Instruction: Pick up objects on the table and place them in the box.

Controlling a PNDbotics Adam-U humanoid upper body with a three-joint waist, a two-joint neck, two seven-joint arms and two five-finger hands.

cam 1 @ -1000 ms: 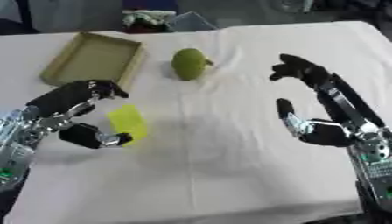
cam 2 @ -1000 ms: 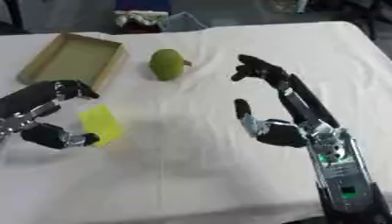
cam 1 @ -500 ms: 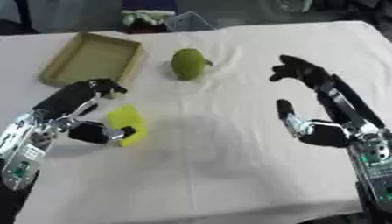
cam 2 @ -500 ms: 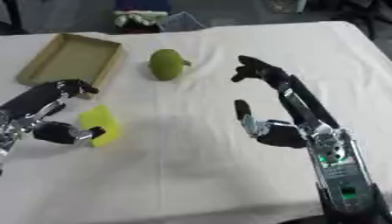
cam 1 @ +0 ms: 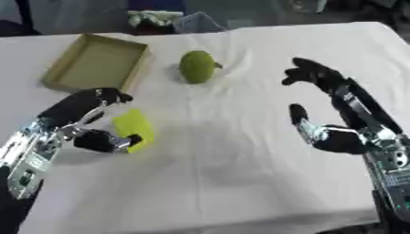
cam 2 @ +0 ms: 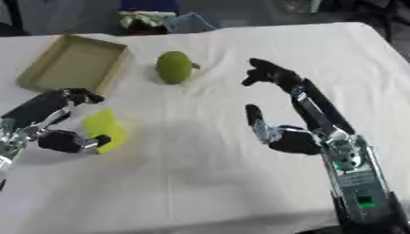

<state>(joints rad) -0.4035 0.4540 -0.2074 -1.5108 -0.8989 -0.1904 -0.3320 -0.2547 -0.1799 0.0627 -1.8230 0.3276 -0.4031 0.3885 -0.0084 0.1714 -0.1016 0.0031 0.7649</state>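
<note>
the yellow block (cam 1: 134, 130) is not yet pinched by the left hand (cam 1: 86, 127); lifting and carrying to the box (cam 1: 96, 67) is judged next.

Left hand (cam 1: 80, 123): forearm cut off at the picture's lower-left edge. Yellow block (cam 1: 133, 130): lower edge hidden behind the thumb. Far-edge clutter (cam 1: 152, 19): blurred, shapes unidentifiable.
</note>
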